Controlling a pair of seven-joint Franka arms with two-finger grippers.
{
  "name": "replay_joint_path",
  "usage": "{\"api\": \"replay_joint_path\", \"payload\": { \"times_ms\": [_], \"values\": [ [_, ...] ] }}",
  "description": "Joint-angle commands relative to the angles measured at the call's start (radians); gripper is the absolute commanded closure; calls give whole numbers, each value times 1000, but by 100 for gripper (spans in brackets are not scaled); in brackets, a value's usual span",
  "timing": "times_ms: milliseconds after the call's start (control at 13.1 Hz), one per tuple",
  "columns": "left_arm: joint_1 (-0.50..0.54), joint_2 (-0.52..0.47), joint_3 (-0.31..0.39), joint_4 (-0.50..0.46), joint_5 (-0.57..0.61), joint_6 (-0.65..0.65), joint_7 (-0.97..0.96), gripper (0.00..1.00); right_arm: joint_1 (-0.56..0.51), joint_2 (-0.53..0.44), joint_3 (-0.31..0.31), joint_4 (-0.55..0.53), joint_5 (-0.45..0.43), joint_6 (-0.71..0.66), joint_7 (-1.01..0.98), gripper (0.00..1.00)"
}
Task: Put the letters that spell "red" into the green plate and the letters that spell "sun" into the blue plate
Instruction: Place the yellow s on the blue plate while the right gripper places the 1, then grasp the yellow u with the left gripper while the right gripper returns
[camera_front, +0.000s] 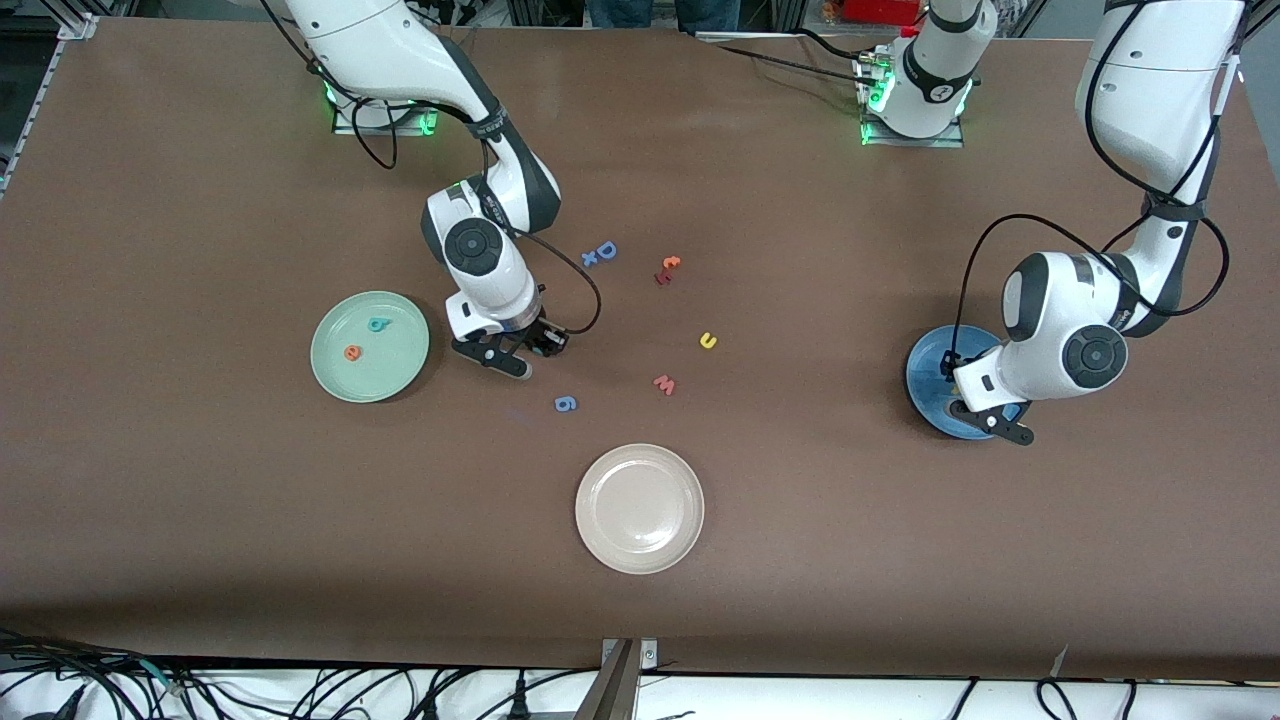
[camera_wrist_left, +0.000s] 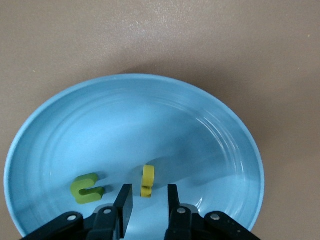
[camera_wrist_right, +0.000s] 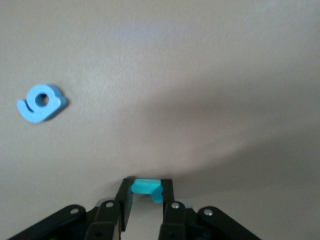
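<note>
The green plate (camera_front: 395, 375) holds a teal "d" (camera_front: 378, 323) and an orange "e" (camera_front: 351, 352). Beside that plate, low over the table, my right gripper (camera_wrist_right: 146, 189) is shut on the small teal "r" (camera_wrist_right: 145, 187). My left gripper (camera_wrist_left: 150, 194) hangs over the blue plate (camera_wrist_left: 150, 115), open, with nothing between its fingers. In that plate lie a green "n" (camera_wrist_left: 87, 188) and a yellow "s" (camera_wrist_left: 147, 180), the "s" just off the fingertips. The yellow "u" (camera_front: 708, 340) lies on the table mid-way between the arms.
A blue "g" (camera_front: 565, 403) lies close to my right gripper, nearer the front camera. A salmon "w" (camera_front: 664, 384), a blue "D" (camera_front: 604, 250) and orange-red letters (camera_front: 668, 268) lie mid-table. A cream plate (camera_front: 640, 507) sits toward the front edge.
</note>
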Motion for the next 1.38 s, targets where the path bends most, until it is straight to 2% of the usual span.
{"api": "replay_joint_path", "payload": {
  "times_ms": [0, 77, 230, 459, 613, 995, 1072, 1225, 1302],
  "values": [
    [-12, -28, -8, 1, -28, -22, -52, 64, 2, -71, -50, 8, -11, -99, -30, 81],
    [-15, -37, -12, 10, -30, -56, -57, 64, 2, -103, -66, 7, -11, -148, -79, 81],
    [-33, -71, -28, 19, -72, -88, -59, 63, 2, -158, -138, 7, -11, -270, -210, 81],
    [-122, -123, -31, 33, -83, -119, -82, 45, 0, -183, -279, -13, -9, -372, -433, 81],
    [-192, -137, -29, 35, -93, -119, -196, 0, -4, -177, -346, -64, 6, -352, -560, 81],
    [-378, -122, -31, 65, -94, -101, -338, 0, -18, -137, -351, -174, 6, -187, -584, 78],
    [-409, -107, -31, 82, -94, -93, -355, 0, -23, -128, -351, -174, 6, -185, -584, 63],
    [-450, -67, -31, 116, -88, -75, -358, 0, -24, -134, -351, -170, 6, -191, -584, 12],
    [-472, -53, -31, 118, -79, -40, -341, 0, -24, -152, -353, -167, 6, -194, -587, 0]
  ]
}}
